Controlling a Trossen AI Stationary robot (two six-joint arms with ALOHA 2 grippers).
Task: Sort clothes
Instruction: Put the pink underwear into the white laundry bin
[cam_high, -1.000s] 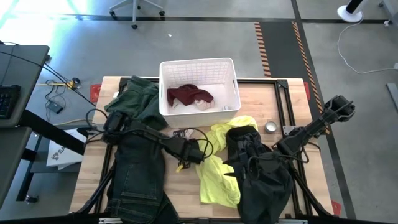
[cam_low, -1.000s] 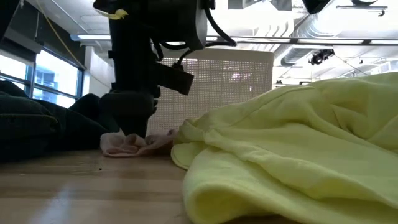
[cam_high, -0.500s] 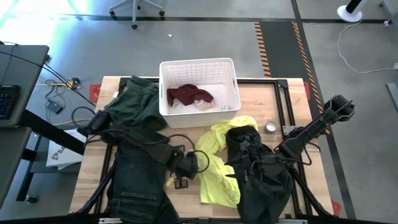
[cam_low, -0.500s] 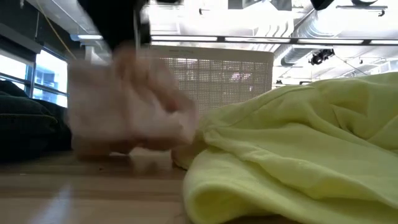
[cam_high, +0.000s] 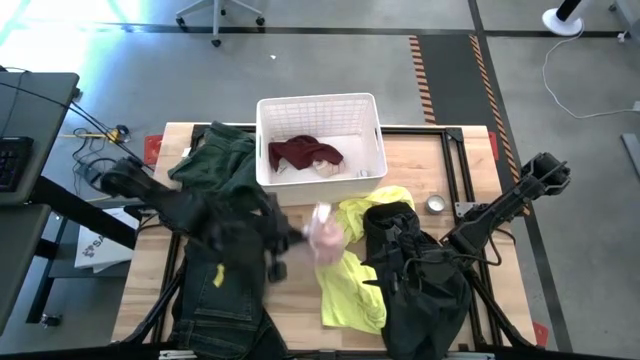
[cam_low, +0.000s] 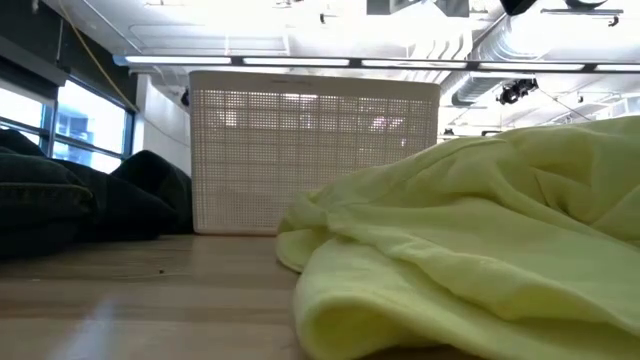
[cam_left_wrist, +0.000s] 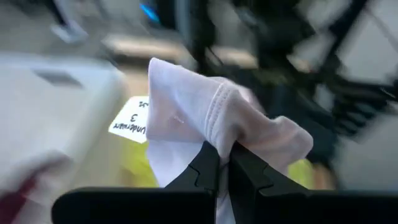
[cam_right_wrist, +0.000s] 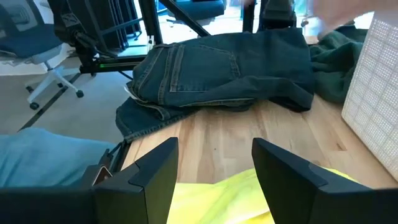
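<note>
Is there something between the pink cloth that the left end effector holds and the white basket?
Nothing visible. The left end effector holds the pink cloth in the air, near the white basket, over bare table.

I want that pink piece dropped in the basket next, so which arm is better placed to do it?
The left. Its gripper is already shut on the pink piece, lifted near the basket. The right gripper is open and empty, low over the yellow shirt.

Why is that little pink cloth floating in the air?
It isn't floating: the left gripper is pinching the pale pink piece and holding it above the table, beside the yellow shirt and near the white basket.
</note>
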